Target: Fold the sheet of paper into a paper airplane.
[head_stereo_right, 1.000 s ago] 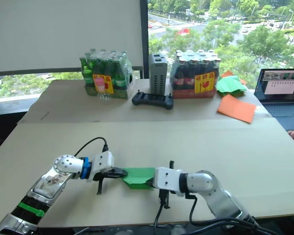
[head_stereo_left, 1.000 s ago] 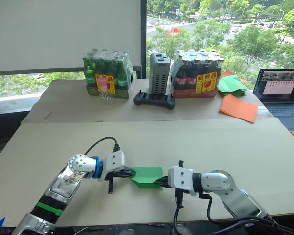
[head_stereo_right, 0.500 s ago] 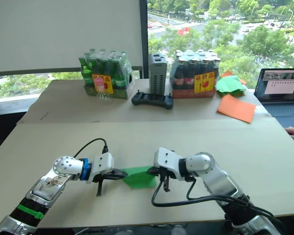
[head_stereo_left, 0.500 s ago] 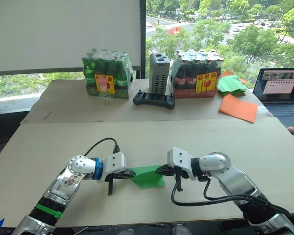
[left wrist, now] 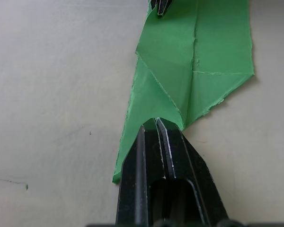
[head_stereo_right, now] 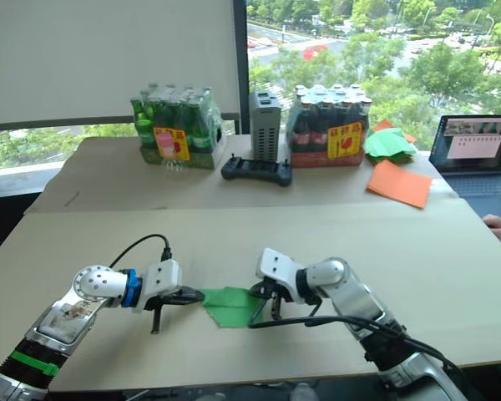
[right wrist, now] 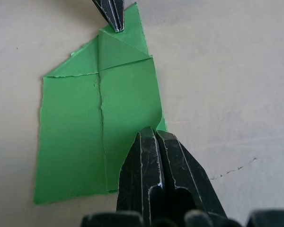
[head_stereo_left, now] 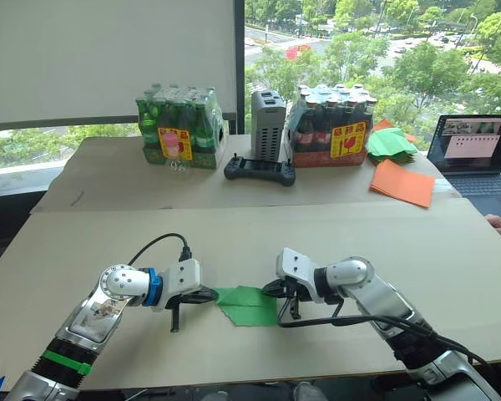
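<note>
Head views: I see the sheet of paper (head_stereo_left: 249,305) lying flat on the near part of the surface (head_stereo_left: 259,234), between both grippers. The left gripper (head_stereo_left: 212,295) meets its left, pointed end; the right gripper (head_stereo_left: 271,290) meets its right far edge.

Left wrist view: my left fingers (left wrist: 154,151) are pressed together, holding down the folded tip.

Right wrist view: my right fingers (right wrist: 154,156) are pressed together on the curled right edge.

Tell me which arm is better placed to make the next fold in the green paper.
Probably the right. Its end effector is shut on a lifted edge of the paper, ready to turn it over. The left end effector pins the pointed end, so it serves better as the anchor.
</note>
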Robot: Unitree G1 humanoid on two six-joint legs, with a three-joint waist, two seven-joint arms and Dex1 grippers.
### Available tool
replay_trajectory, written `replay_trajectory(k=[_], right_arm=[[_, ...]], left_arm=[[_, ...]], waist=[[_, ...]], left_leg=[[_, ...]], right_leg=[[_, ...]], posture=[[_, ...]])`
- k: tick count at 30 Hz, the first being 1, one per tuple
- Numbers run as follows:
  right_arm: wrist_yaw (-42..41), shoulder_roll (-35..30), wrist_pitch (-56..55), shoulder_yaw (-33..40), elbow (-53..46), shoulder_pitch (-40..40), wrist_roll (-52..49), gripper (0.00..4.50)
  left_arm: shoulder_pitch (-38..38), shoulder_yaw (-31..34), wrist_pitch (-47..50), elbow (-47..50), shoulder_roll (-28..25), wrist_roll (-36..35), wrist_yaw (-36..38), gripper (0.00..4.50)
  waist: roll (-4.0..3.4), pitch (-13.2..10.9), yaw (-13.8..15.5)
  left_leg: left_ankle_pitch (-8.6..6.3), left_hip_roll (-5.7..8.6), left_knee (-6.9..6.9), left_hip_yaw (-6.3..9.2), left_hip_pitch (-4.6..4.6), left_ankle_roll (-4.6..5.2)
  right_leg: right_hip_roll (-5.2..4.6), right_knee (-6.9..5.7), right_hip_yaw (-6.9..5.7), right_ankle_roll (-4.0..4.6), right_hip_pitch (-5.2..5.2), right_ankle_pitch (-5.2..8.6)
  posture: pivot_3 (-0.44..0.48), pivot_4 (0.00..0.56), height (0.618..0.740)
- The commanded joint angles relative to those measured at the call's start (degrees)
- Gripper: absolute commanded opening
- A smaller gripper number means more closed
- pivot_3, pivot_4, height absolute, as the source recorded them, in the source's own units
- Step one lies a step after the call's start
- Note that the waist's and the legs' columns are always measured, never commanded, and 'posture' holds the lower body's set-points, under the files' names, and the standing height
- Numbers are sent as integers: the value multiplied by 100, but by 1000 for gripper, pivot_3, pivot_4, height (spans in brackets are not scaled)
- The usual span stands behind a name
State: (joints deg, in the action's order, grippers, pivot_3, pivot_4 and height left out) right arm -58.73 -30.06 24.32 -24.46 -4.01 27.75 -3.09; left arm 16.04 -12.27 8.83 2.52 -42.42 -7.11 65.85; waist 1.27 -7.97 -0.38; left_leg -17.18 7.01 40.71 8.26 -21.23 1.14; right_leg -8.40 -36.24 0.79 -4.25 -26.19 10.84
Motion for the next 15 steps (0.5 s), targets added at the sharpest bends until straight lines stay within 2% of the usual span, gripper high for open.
replay_trajectory(k=[1, 7, 15], right_arm=[[-2, 48, 10, -164, 108, -71, 119, 50], [44, 62, -8, -195, 129, -126, 206, 50], [152, 97, 61, -176, 48, -176, 263, 50]], left_arm=[[80, 176, 114, 238, -29, -126, -44, 0], [442, 437, 1180, 905, 138, -1105, 124, 0], [353, 27, 916, 642, 261, -809, 104, 0]], waist=[[0, 0, -22], [2, 1, -36], [-2, 3, -55]], left_leg=[[0, 0, 0, 0, 0, 0], [0, 0, 1, 2, 0, 0], [2, -2, -1, -3, 8, -4]], right_leg=[[0, 0, 0, 0, 0, 0], [0, -3, 0, 0, 1, 0], [1, -3, 1, 1, 3, 0]], posture=[[0, 150, 696], [0, 150, 696], [0, 150, 696]])
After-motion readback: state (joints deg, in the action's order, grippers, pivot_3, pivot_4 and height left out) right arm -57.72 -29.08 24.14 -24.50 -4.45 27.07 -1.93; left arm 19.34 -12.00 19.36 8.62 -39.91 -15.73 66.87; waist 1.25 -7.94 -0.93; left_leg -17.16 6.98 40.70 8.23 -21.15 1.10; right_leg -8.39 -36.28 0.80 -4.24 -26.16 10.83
